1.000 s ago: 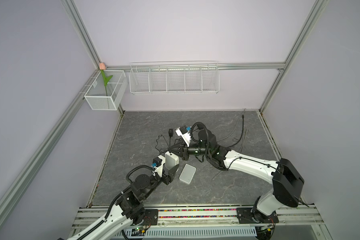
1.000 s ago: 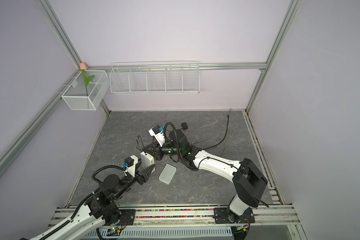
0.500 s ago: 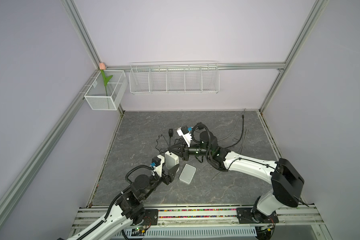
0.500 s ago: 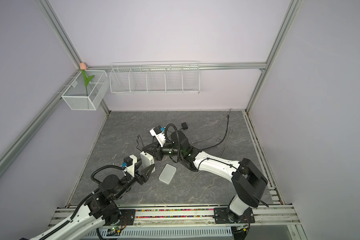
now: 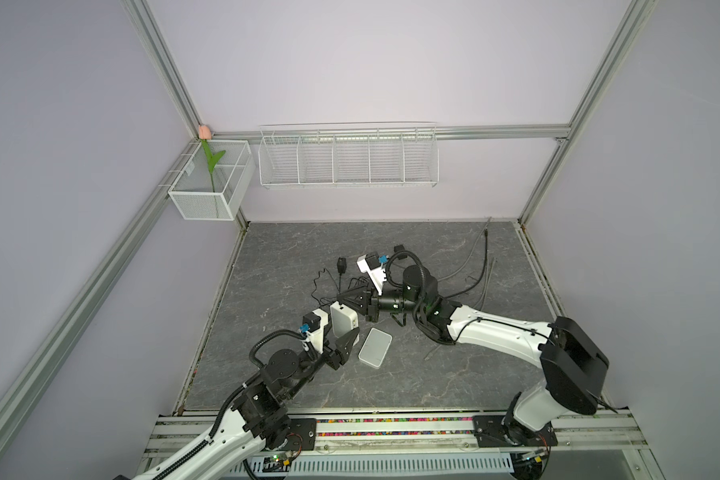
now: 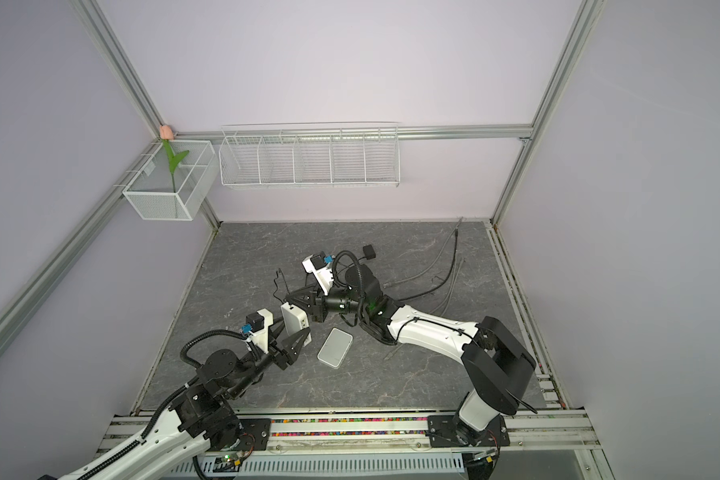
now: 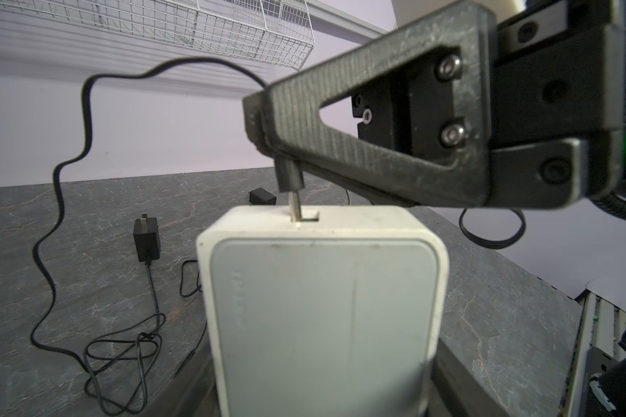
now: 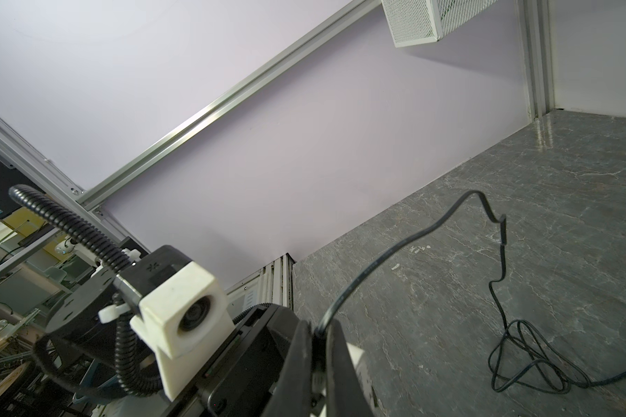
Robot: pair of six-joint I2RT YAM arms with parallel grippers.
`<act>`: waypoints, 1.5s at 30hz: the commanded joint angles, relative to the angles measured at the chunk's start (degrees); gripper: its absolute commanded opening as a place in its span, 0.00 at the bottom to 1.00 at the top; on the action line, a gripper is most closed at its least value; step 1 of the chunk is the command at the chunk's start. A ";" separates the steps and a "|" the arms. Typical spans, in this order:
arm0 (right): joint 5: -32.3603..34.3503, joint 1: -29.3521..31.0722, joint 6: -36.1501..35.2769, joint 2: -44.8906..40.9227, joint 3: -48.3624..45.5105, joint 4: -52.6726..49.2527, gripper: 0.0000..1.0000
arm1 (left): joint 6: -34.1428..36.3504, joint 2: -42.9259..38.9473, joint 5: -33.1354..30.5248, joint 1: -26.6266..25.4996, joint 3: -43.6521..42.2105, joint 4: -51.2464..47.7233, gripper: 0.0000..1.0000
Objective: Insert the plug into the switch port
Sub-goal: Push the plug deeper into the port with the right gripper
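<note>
A white switch [image 5: 344, 326] [image 6: 295, 322] stands upright above the floor, and my left gripper [image 5: 341, 338] [image 6: 289, 336] is shut on its lower part. In the left wrist view its fingers [image 7: 459, 382] flank the switch [image 7: 322, 307]. My right gripper [image 5: 344, 297] [image 6: 288, 298] [image 7: 259, 122] reaches across from the right, shut on the black plug [image 7: 290, 177]. The plug's metal tip sits in the left end of the port [image 7: 306, 216] on the switch's top edge. The plug's black cable [image 7: 84, 126] [image 8: 412, 238] arcs away and coils on the floor.
A second white box [image 5: 375, 347] [image 6: 334, 347] lies flat just right of my left gripper. A black power adapter [image 5: 341, 264] [image 7: 146, 238] and another [image 5: 399, 248] lie further back. Grey cables [image 5: 485, 266] trail at the back right. Wire baskets [image 5: 348, 156] hang on the back wall.
My right wrist has edged slightly right, its fingertips staying about where they were at the switch with the plug. The left gripper and the switch have stayed put.
</note>
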 commanded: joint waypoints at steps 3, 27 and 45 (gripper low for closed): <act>-2.87 0.05 0.28 -0.02 -2.47 -5.06 0.07 | 0.52 -1.26 1.16 -0.36 2.25 8.91 0.00; -4.41 0.23 -4.16 -3.23 -4.30 -11.54 0.07 | 1.68 -2.31 0.80 -0.35 3.18 5.94 0.00; -5.95 0.62 -5.31 -2.43 -5.79 -12.85 0.07 | 0.36 -3.10 2.88 -0.36 3.64 7.85 0.00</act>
